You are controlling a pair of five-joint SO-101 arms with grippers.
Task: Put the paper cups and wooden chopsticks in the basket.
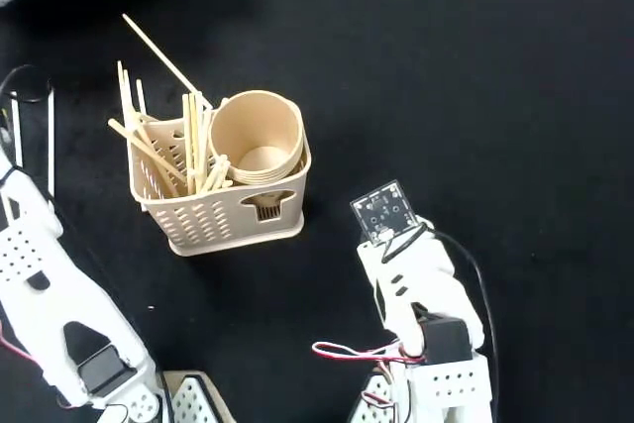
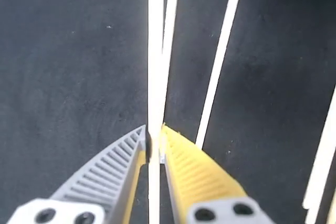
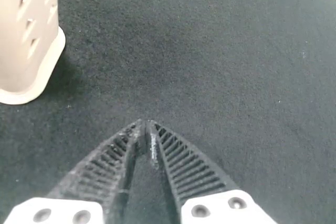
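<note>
The basket stands left of centre on the black table, holding stacked paper cups in its right half and wooden chopsticks in its left. At the far left edge, the left gripper pinches 1 chopstick. The right gripper, jaws closed and empty, sits near-right of the basket.

Matt black table cloth, smooth beige plastic basket, bare wooden chopsticks, matt paper cups
</note>
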